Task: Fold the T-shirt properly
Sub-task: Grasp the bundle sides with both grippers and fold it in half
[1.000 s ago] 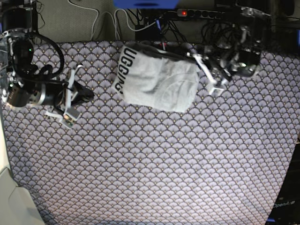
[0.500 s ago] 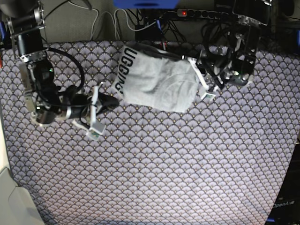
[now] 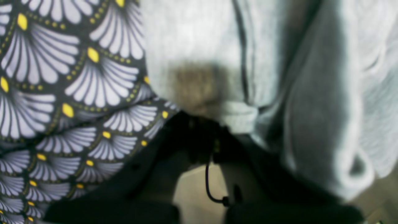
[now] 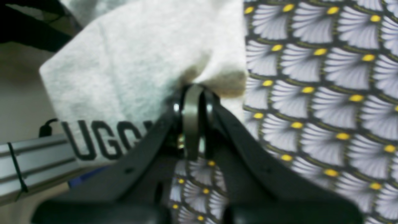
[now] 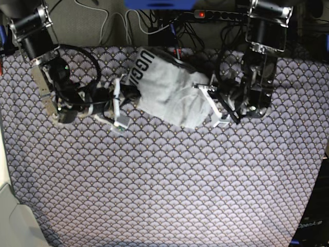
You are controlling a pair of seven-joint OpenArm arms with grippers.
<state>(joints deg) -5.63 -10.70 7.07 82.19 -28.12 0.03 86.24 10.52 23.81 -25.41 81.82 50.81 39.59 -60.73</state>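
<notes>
The T-shirt (image 5: 172,91), bunched at the tablecloth's (image 5: 169,190) twelve o'clock edge. Base view: we see both arms have closed in from nine and three o'clock. Left wrist: left gripper (image 3: 203,119) pinches the hem. Right wrist: right gripper (image 4: 192,93) clamps fabric above the lettering; unfolding can begin.

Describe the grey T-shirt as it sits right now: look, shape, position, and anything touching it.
The light grey cotton T-shirt lies bunched in a rumpled, loosely folded heap near the far edge of the purple-grey fan-patterned tablecloth. Black block capitals, reading "UGG" where visible, run along its end on the base view's left. Seams and a rolled hem show on the opposite side. The right claw is shut on a pinch of cloth beside the lettering; the left claw sits shut at the other edge, its grip blurred.
</notes>
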